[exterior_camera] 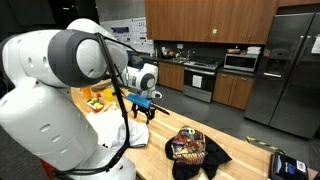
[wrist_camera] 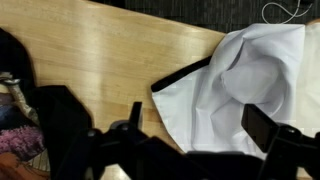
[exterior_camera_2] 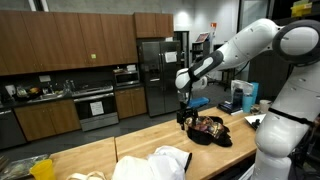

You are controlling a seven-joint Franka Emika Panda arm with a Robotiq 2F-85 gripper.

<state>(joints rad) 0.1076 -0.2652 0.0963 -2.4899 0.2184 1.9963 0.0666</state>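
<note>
Your gripper (exterior_camera_2: 183, 120) hangs over the counter (wrist_camera: 110, 50), jaws apart & empty. Nearby: 1 white cloth (wrist_camera: 250, 80), 1 dark bundle (exterior_camera: 195, 150).

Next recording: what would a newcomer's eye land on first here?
The big white robot arm fills an exterior view, its gripper hanging open above the wooden countertop. Below it in the wrist view lies a white cloth, with a dark t-shirt with a colourful print nearby.
</note>
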